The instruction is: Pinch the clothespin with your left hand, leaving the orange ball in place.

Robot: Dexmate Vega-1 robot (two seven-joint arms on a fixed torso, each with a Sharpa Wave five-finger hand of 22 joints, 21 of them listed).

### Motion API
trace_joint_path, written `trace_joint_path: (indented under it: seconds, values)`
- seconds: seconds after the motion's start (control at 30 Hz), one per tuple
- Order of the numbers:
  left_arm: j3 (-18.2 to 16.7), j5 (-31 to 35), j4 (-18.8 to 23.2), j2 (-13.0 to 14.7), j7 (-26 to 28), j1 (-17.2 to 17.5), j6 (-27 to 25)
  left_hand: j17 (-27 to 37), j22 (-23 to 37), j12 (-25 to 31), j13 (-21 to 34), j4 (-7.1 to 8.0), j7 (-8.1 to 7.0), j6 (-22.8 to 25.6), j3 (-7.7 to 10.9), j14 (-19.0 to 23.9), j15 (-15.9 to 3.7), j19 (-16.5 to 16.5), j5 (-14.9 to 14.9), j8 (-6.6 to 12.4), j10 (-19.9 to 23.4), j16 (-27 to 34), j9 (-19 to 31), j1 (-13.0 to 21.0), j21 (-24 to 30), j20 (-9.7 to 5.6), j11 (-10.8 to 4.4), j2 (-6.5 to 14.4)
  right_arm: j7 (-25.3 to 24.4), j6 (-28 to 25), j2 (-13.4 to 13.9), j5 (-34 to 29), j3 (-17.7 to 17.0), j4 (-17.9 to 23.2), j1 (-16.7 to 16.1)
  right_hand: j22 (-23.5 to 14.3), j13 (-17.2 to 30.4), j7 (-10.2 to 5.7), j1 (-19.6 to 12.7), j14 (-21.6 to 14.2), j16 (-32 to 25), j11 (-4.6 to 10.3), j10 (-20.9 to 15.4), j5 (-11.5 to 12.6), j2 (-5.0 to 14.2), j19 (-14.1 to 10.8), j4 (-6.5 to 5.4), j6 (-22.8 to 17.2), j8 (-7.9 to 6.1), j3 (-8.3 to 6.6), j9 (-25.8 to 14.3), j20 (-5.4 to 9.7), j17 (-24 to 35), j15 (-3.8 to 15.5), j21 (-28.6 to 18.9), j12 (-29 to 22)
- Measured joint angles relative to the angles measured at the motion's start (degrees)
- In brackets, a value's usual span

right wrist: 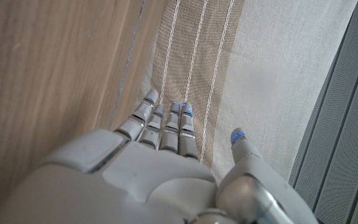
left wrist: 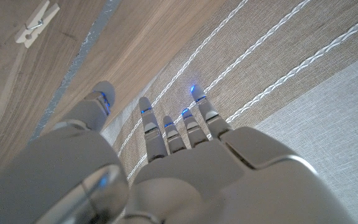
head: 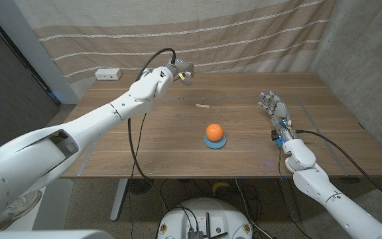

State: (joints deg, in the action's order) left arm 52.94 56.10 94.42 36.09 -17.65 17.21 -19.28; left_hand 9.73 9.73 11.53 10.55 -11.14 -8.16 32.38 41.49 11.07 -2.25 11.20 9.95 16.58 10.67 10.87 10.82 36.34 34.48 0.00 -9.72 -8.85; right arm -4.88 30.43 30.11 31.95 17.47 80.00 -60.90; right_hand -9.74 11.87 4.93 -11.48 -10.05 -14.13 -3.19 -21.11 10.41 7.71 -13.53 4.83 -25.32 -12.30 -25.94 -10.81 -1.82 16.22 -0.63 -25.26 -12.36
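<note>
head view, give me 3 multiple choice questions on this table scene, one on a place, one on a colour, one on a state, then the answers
1. Where does the clothespin lie?
A. on the blue base
B. on the bare table, beyond the orange ball
C. in the right hand

2. What colour is the base under the orange ball?
A. blue
B. red
C. white

3. What is the state of the left hand?
A. pinching the clothespin
B. gripping the ball
C. raised above the table, holding nothing

Answers:
1 B, it lies alone on the wood farther from the robot than the ball.
2 A, a blue disc shows beneath the ball.
3 C, its fingers are apart and the clothespin lies separate on the table.
</note>
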Motion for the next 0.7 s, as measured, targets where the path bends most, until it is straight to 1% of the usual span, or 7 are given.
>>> trace_joint_path:
  seconds: [0.17,0.23,0.3,0.47,0.53,0.6,0.7]
  values:
    - [-0.7,-0.1,-0.5,-0.2,1.6,0.9,1.3,0.0,0.1,0.2,0.0,0.22,0.26,1.1,-1.59,0.7,-0.10,0.5,0.5,0.83,1.4,0.0,0.3,1.6,-0.4,-0.39,-0.49,-1.4,-0.2,0.0,0.3,0.0,-0.2,0.8,-0.6,0.0,0.0,0.17,0.0,0.0,0.0,-0.09,-0.1,0.0,0.00,-0.1,0.00,-0.2,-0.22,0.00,0.0,0.08,0.0,0.00,0.1,-0.5]
    - [-1.0,-0.1,-0.8,-0.3,1.6,1.3,1.3,0.0,0.3,0.4,0.0,0.22,0.25,1.1,-2.39,1.5,0.01,1.4,0.5,0.88,2.5,0.4,0.5,2.6,-0.4,-0.56,-0.60,-1.6,-0.3,-0.1,0.3,0.0,-0.2,0.8,-0.6,0.0,0.0,0.17,0.0,0.0,0.0,-0.07,-0.1,0.0,0.00,-0.3,0.00,-0.2,-0.22,0.00,0.0,-0.12,0.0,0.00,0.1,-0.5]
    - [-1.3,-0.8,-1.0,-0.4,2.8,1.6,2.1,0.0,0.3,0.4,0.0,0.26,-0.14,1.5,-2.77,2.0,0.05,2.0,0.5,1.30,3.2,0.4,0.5,3.9,-0.4,-0.83,-1.14,-1.4,-0.4,-0.2,0.5,0.0,-0.3,1.1,-0.9,0.0,0.0,0.47,0.0,0.0,0.0,0.35,-0.5,0.0,0.00,-0.4,0.00,-0.5,-0.22,0.00,0.0,-0.28,0.0,0.00,0.1,-0.5]
    - [-1.9,-2.6,-1.7,-0.6,5.1,2.4,3.5,0.0,0.3,0.4,0.0,0.14,-0.44,2.4,-3.74,2.8,-0.10,3.1,0.5,1.89,4.7,0.4,0.8,7.1,-0.8,-1.02,-1.84,-1.0,-0.6,-0.4,0.8,-0.1,-0.5,1.8,-1.4,0.0,0.0,0.27,0.0,0.0,0.0,0.13,-0.7,0.0,0.00,-0.5,0.00,-0.7,-0.22,0.00,0.0,-0.33,0.0,0.00,0.3,-0.5]
    - [-2.1,-3.7,-2.3,-0.8,6.0,2.7,4.2,0.0,0.3,0.4,0.0,0.20,-0.46,2.4,-3.99,2.8,-0.10,3.2,0.5,1.89,5.0,0.4,0.8,8.5,-1.0,-1.16,-1.75,-0.7,-0.7,-0.6,0.9,-0.1,-0.5,2.1,-1.7,0.0,0.0,0.27,0.0,0.0,0.0,0.13,-0.7,0.0,0.00,-0.5,0.15,-0.7,-0.22,0.15,0.0,-0.33,0.0,0.00,0.3,-0.5]
    - [-2.2,-4.2,-2.8,-0.9,6.3,2.8,4.4,0.2,0.3,0.4,0.2,0.38,-1.19,1.7,-4.58,2.8,-0.10,3.4,0.5,1.90,5.0,0.4,0.8,9.7,-1.2,-1.33,-1.71,-0.6,-0.8,-0.7,1.0,-0.2,-0.6,2.3,-1.8,0.0,0.0,0.29,0.0,0.0,0.0,0.13,-0.7,0.0,0.00,-0.5,0.15,-0.7,-0.22,0.16,0.0,-0.33,0.0,0.00,0.3,-0.5]
    - [-2.2,-4.9,-3.3,-1.1,6.3,2.8,4.6,0.3,0.3,-0.1,0.3,0.44,-1.51,0.2,-5.29,2.6,0.03,3.4,0.5,1.60,4.0,0.1,1.0,10.9,-1.6,-1.33,-0.79,-0.4,-0.9,-0.9,1.1,-0.2,-0.6,2.6,-2.0,0.0,0.0,0.57,0.0,0.0,0.0,-0.08,-0.9,0.0,0.00,-0.5,0.15,-1.0,-0.22,0.16,0.0,-0.33,0.0,0.00,0.4,-0.5]
